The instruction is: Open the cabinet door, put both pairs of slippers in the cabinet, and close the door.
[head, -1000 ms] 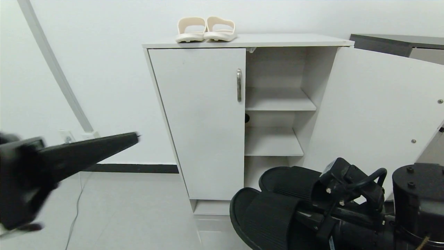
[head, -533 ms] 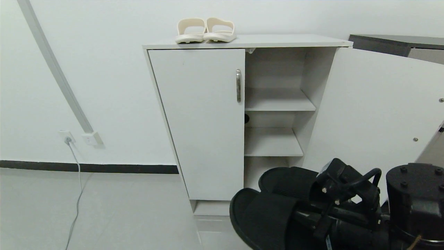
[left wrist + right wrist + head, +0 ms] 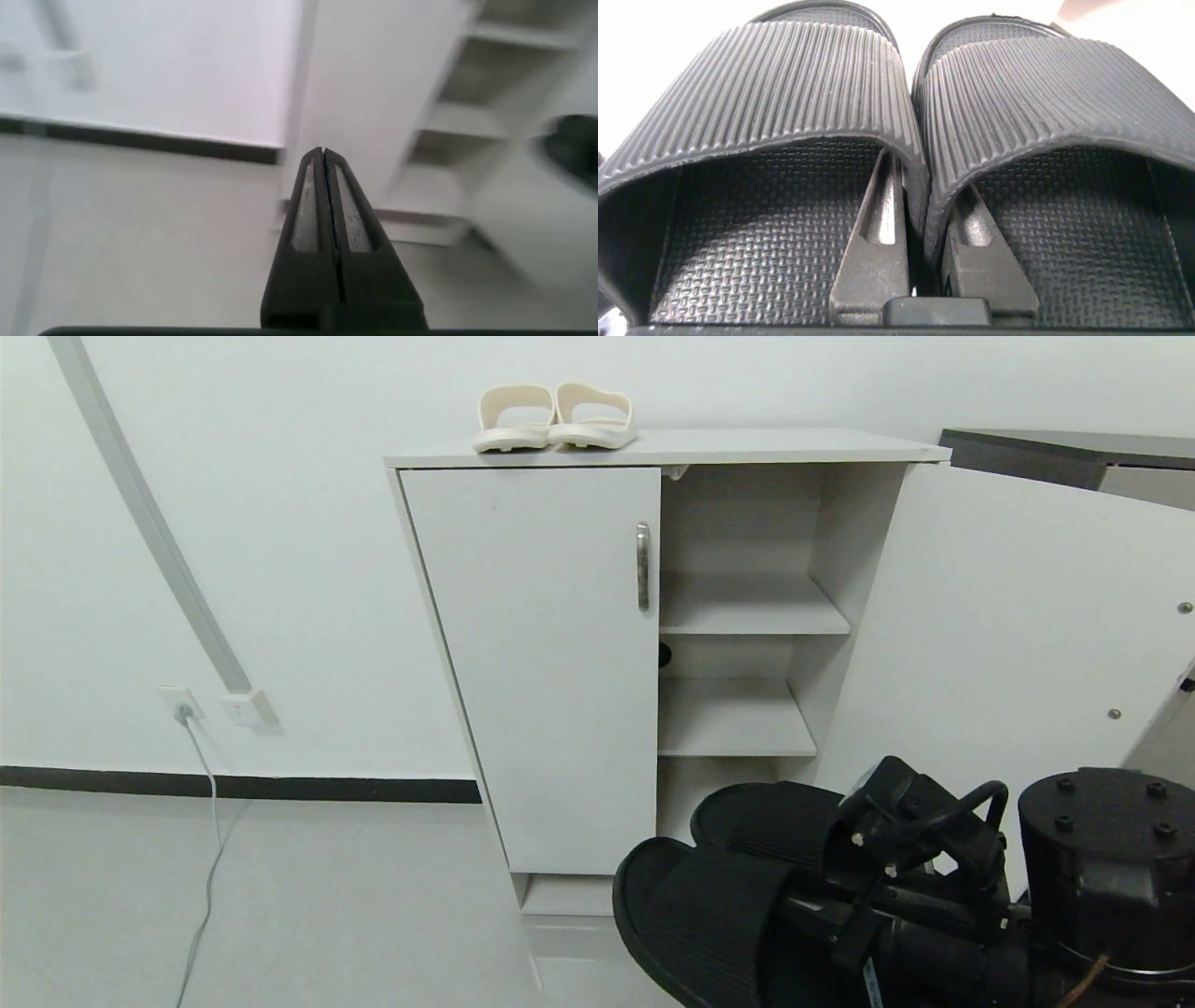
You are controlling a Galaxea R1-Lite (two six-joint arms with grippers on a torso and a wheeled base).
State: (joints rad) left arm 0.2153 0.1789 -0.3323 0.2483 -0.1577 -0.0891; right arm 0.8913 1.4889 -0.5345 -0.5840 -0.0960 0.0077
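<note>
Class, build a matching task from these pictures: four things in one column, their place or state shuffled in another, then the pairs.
1. black slippers
2. cream slippers
3. left door
4. right door

A. swung open
B. on top of the cabinet
C. held by the right gripper
D. closed

Pairs: 1-C; 2-B; 3-D; 4-A

Bare indoor room, white cabinet [image 3: 541,663], wall socket [image 3: 177,703]

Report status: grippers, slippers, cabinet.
Left gripper shut, free. Right gripper shut on black ribbed slippers, before white cabinet. Right door open, left door shut. Cream slippers on cabinet top.
</note>
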